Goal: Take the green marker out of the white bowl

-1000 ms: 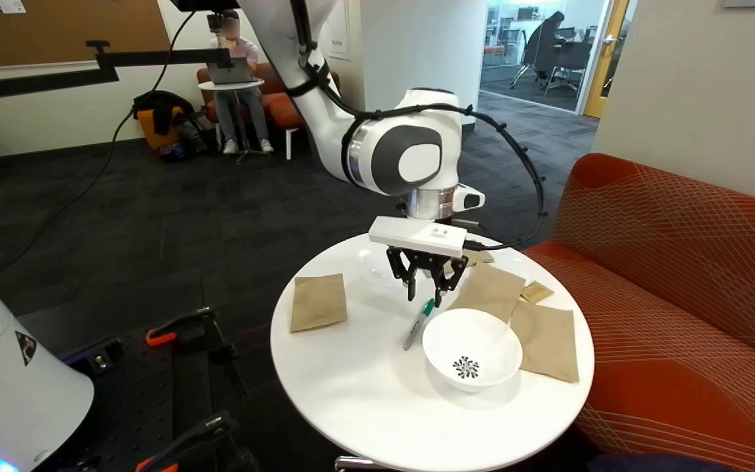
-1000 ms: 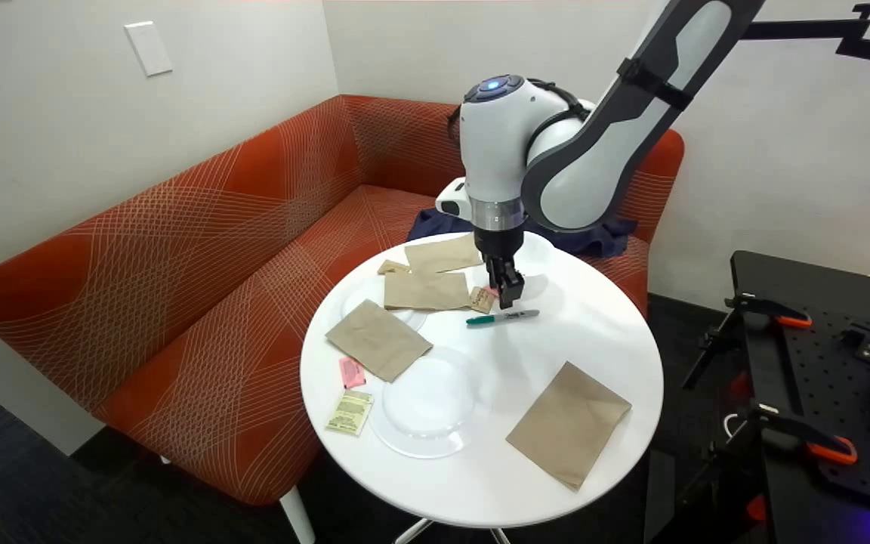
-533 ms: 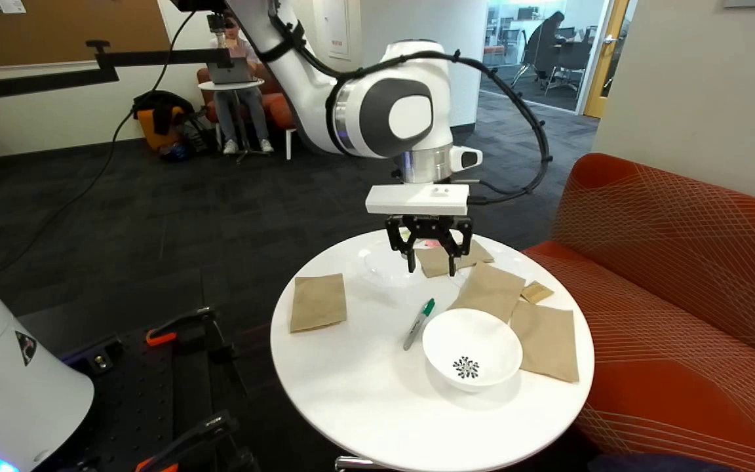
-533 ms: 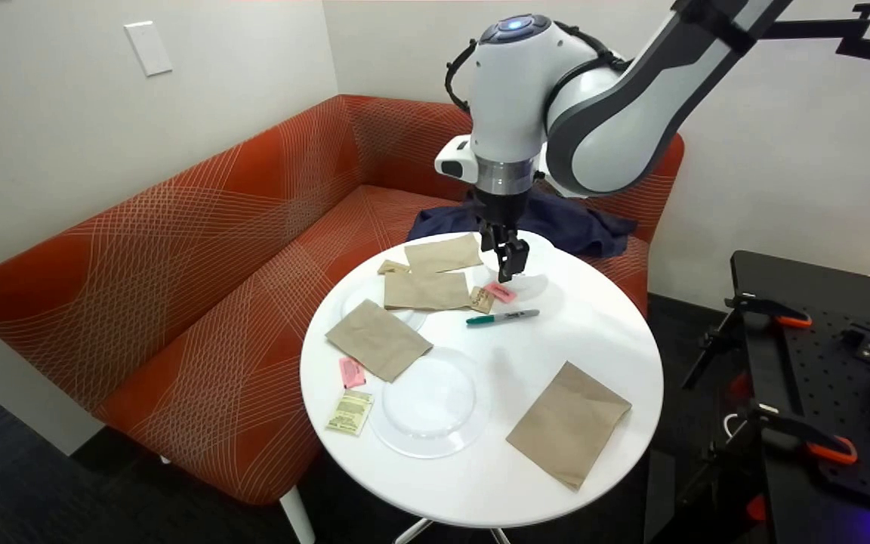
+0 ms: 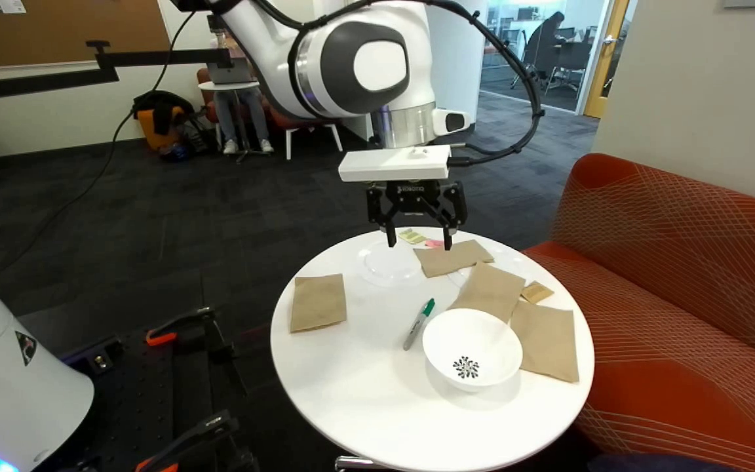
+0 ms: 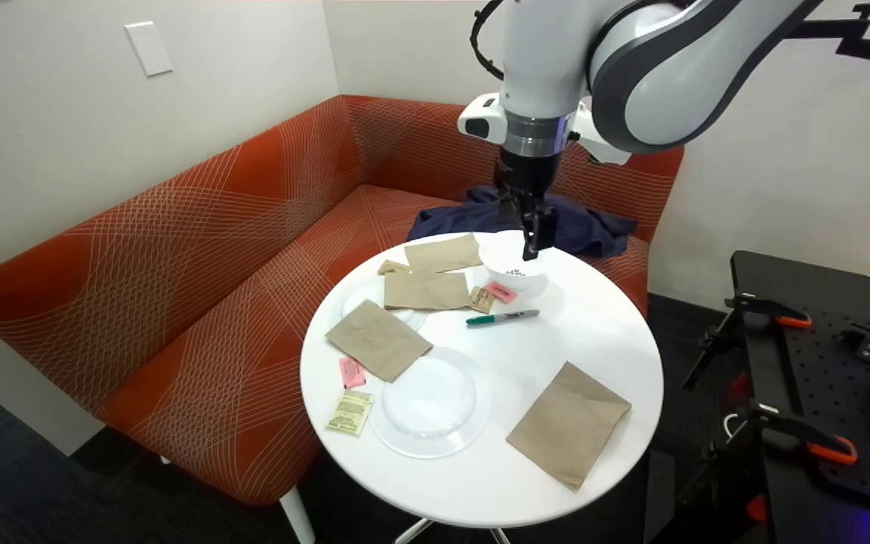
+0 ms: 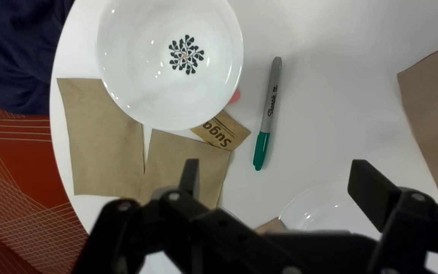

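Plainly, the gripper hangs well above the round table in an exterior view, its two fingers spread wide with only air between them. The green-capped marker lies on that table just beside the white bowl, outside it and apart from it. A clear plate is hard to pick out against the white, and the arm covers part of a person seated at the back.

Edge-on in an exterior view, one finger masks the other, so I can't judge the gap from there; the gripper blots out a bit of the bowl's rim. A pink packet shows whole near the bowl.

In the wrist view the black fingers stand far apart, and the marker lies on the table beyond their tips, touched by neither. The bowl is cut off at the top edge; its rim hides most of the pink packet and the end of the lettering on a sugar packet.
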Robot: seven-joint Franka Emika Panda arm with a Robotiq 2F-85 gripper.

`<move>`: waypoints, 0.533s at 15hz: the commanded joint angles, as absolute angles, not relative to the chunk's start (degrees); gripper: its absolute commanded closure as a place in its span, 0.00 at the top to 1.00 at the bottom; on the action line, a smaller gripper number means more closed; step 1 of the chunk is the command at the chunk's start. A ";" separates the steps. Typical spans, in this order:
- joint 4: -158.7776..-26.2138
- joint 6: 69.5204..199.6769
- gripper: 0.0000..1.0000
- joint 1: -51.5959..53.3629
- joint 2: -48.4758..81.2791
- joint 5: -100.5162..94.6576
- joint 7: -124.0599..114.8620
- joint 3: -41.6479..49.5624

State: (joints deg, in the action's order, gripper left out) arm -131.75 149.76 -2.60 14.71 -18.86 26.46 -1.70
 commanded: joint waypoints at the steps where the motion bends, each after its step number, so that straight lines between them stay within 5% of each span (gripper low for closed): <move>1: -134.60 146.45 1.00 -2.50 10.29 -17.36 26.29 -1.65; 8: -133.49 146.19 1.00 -2.28 11.79 -18.11 26.58 -1.40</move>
